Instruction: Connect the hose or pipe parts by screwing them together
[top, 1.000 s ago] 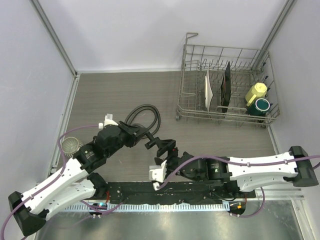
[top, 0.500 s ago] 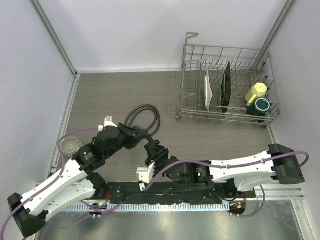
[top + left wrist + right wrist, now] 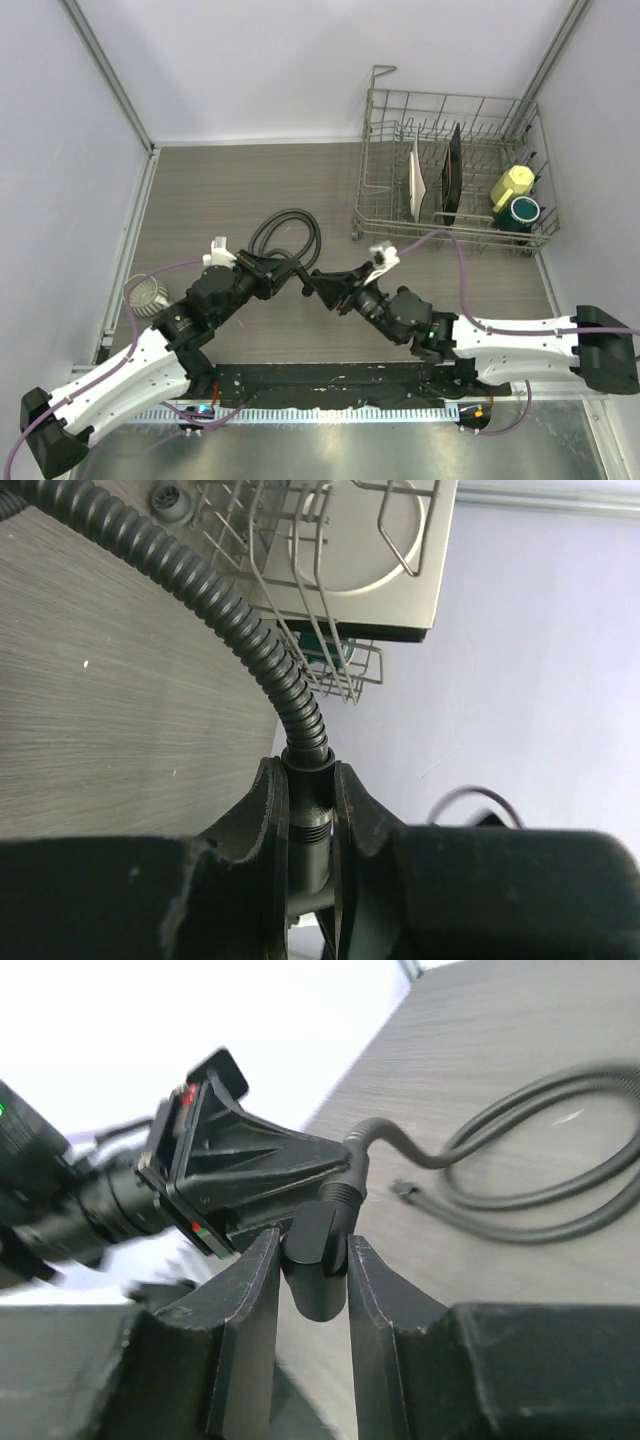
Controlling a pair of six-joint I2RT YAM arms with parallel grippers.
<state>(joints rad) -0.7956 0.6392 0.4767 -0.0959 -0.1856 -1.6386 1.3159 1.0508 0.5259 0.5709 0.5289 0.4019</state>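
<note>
Left gripper (image 3: 308,773) is clamped on the connector (image 3: 308,825) at the hose (image 3: 205,585) end and has barely shifted over the last second. The rest of the hose lies looped on the table (image 3: 220,190), just behind that gripper. Right gripper (image 3: 313,1244) was wide open, near the table's front edge, a second ago. Now its jaws are closed on the fitting (image 3: 318,1265), which sits butted against the connector where the two grippers meet mid-table. The right wrist has also rolled over: its white camera mount was on the near side and now points toward the rack (image 3: 450,215). That reads as a regrasp plus a twist, so screwing looks under way. Thread seating can't be seen, so how tight the joint is stays unclear. It likely needs more release-and-turn cycles, and the risk is cross-threading if the axes drift.
</note>
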